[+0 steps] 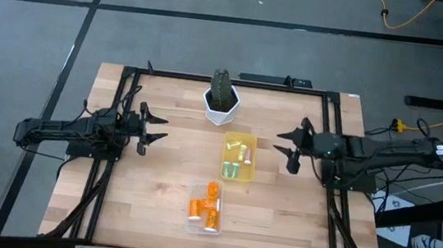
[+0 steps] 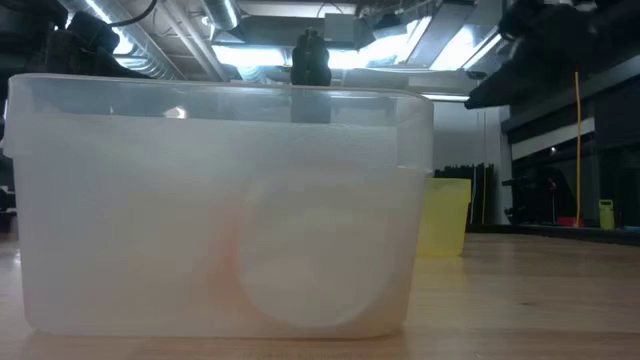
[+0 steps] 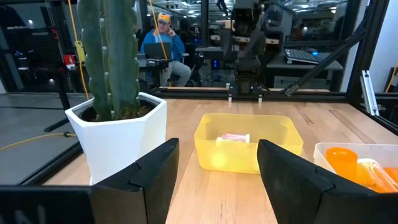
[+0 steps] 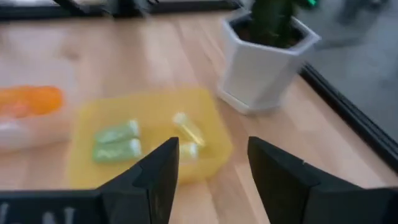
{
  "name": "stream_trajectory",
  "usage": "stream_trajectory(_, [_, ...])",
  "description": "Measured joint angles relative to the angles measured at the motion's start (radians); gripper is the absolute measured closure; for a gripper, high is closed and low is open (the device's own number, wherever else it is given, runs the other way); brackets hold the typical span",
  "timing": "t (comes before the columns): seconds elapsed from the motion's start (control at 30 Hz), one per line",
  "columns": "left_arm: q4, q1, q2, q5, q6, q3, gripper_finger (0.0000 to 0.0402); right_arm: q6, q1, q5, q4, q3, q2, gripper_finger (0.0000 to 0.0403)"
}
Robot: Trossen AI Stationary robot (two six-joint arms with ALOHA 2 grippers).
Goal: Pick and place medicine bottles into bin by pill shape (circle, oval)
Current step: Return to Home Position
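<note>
The left end effector (image 1: 157,129) hangs half open and empty above the bench (image 1: 139,206). The right end effector (image 1: 282,144) faces it from the opposite side, also half open and holding nothing. Between them sits the yellow bin (image 1: 252,162) with the pale bottles (image 4: 115,142) lying loose inside. Nearer the front edge, apart from both end effectors, the clear bin (image 2: 200,200) holds the orange bottles (image 1: 203,209). Every bottle in view lies in a bin, so the sorting looks finished.

The remaining risk is probably in the retreat. The plant pot (image 1: 222,103) stands just ahead and to one side of the left end effector, and the yellow bin lies close in front of the right one. A careless swing could clip either. The bins look light, so a knock could shift or tip one and spill the bottles. Whether the pill shapes are sorted correctly cannot be told.
</note>
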Motion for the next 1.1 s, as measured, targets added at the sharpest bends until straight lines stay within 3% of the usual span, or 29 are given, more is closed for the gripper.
stream_trajectory(0.1, [0.000,0.000,0.000,0.000,0.000,0.000,0.0190,-0.064,0.007,-0.080,0.145,-0.124,-0.084,0.0209])
stream_trajectory(0.23, [0.000,0.000,0.000,0.000,0.000,0.000,0.0190,-0.102,0.032,-0.092,0.214,-0.245,-0.196,0.0209])
stream_trajectory(0.7, [0.000,0.000,0.000,0.000,0.000,0.000,0.0190,-0.172,0.153,-0.134,0.182,-0.422,-0.639,0.0209])
stream_trajectory(0.83, [0.000,0.000,0.000,0.000,0.000,0.000,0.0190,-0.186,0.200,-0.221,0.145,-0.438,-0.718,0.0209])
stream_trajectory(1.1, [0.000,0.000,0.000,0.000,0.000,0.000,0.0190,-0.268,0.255,-0.224,0.173,-0.448,-0.717,0.0209])
